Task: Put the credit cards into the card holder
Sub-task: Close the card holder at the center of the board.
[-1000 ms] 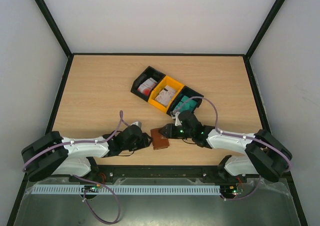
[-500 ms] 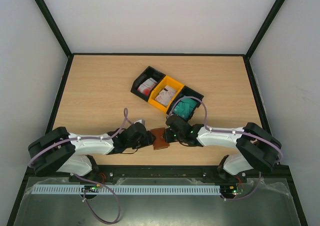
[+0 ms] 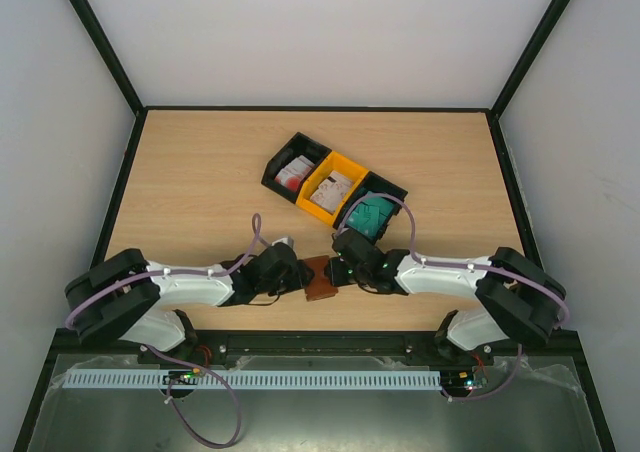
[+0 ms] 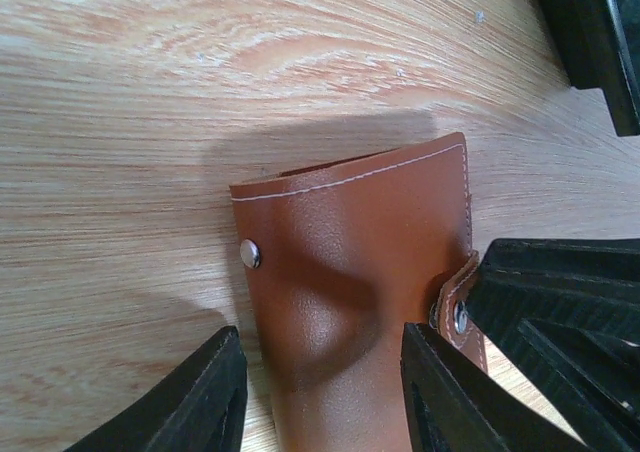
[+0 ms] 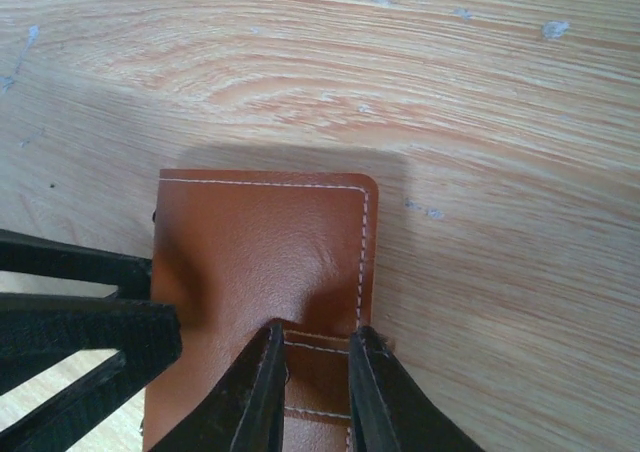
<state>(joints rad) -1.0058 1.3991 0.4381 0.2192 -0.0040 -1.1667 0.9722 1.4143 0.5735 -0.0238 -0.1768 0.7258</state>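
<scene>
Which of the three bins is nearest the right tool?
The black bin holding the teal cards, at the right end of the row. The yellow bin and the other black bin sit farther left.
</scene>
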